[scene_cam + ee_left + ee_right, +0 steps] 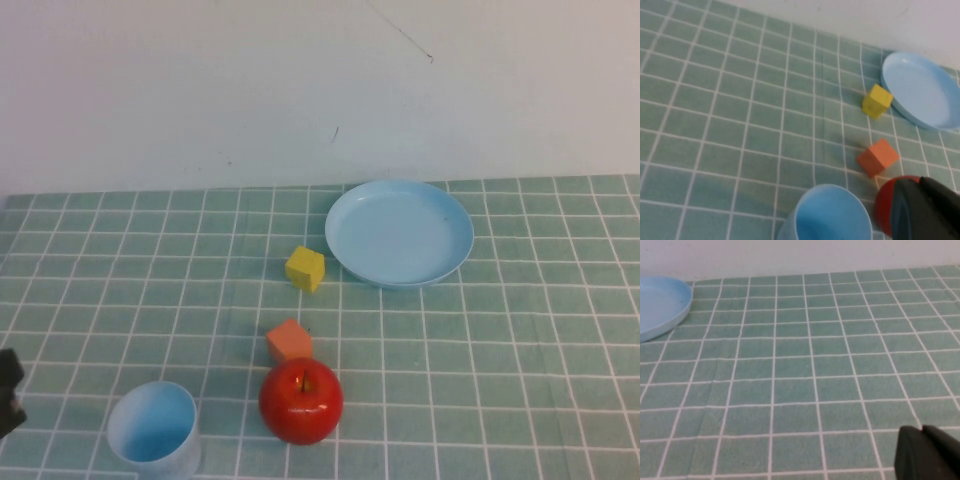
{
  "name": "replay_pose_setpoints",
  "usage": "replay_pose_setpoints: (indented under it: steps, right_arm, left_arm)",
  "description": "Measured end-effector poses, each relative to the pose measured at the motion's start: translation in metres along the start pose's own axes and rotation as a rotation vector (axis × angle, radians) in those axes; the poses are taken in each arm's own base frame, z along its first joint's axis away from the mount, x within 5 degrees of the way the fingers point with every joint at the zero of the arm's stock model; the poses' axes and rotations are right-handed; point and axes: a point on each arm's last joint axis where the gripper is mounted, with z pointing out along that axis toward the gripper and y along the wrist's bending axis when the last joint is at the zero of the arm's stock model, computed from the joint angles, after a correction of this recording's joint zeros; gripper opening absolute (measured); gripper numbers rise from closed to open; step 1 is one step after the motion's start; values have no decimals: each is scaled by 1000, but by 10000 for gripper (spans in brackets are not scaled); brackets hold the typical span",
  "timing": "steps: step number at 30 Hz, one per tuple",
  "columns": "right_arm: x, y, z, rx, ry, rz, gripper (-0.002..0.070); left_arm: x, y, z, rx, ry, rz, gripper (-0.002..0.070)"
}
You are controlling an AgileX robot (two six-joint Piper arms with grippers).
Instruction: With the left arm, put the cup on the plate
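The cup [152,428] stands upright at the near left of the table [520,380], and the left pincer [8,392] waits just left of it, holding nothing, and it is shut. It should grab the cup's rim and lift high. The red apple [301,400], orange block [289,341] and yellow block [305,269] lie on the way to the plate [399,232] at the far right; the right pincer [930,454] sits low over bare table, and it is shut, holding nothing.

My count on the tiled cloth [500,330]: 1 cup [153,427], 1 plate [399,232], 1 apple [301,401], 2 blocks – 1 yellow block [305,268], 1 orange block [289,341]. Grippers: I see 1 left gripper [8,392] at table's near-left edge, 1 right gripper [928,454], wrist cam only.
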Motion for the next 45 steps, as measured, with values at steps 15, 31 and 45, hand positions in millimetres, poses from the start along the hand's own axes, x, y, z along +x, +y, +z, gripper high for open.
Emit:
replay_pose_setpoints:
  steps: [15,31,45]
  right_arm:
    - [0,0,0,0,0,0,-2]
    - [0,-2,0,18,-2,-41,-2]
    - [0,-2,0,18,-2,-42,-2]
  left_arm:
    - [-46,2,95,-83,483,65,144]
    - [-32,22,149,-128,692,127,448]
    - [21,7,204,-168,912,384,291]
